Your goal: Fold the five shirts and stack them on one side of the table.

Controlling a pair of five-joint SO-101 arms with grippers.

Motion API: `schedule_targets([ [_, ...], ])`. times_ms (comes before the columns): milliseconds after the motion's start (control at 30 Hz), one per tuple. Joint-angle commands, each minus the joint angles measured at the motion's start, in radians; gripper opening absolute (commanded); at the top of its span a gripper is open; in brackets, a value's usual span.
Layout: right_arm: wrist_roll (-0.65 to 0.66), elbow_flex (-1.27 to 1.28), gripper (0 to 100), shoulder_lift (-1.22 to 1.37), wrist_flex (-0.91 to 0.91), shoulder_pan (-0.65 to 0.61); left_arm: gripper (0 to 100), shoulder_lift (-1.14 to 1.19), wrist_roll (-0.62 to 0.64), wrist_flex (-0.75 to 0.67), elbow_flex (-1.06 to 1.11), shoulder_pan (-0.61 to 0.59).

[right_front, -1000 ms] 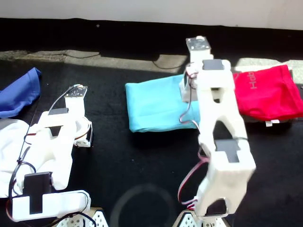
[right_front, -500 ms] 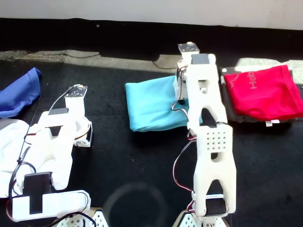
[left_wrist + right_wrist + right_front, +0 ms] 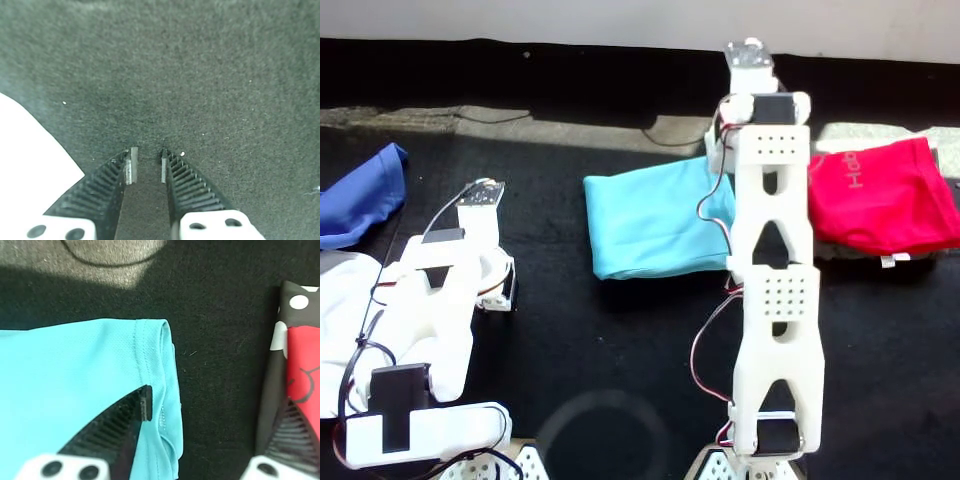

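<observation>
Light blue shirt: folded, at the centre of the high view.
Risk: if you close here, you may pinch just the top layer at the hem and pull the fold open, or snag the red shirt at right.
Right gripper: spread wide, empty. One finger sits over the light blue shirt's right edge, the other over the red shirt.
Left gripper: slightly apart, empty, above bare table.

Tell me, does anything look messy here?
Yes. The white shirt and the blue shirt lie bunched and unfolded on the left, while the cyan shirt and red shirt look neatly folded.
</observation>
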Motion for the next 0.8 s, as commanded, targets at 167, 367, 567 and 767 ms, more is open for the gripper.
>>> schedule_targets([
  [167, -0.166, 0.398, 37.2, -0.277, 0.005, -0.111, 10, 0.001, -0.008, -0.031, 0.005, -0.007],
  [367, -0.17, 0.507, 41.1, -0.211, -0.054, -0.156, 10, 0.001, -0.008, -0.031, 0.005, -0.007],
  [567, -0.172, 0.469, 41.1, -0.085, -0.11, -0.116, 10, 0.001, -0.008, -0.031, 0.005, -0.007],
  [767, -0.172, 0.444, 41.1, 0.048, -0.125, -0.11, 10, 0.001, -0.008, -0.031, 0.005, -0.007],
])
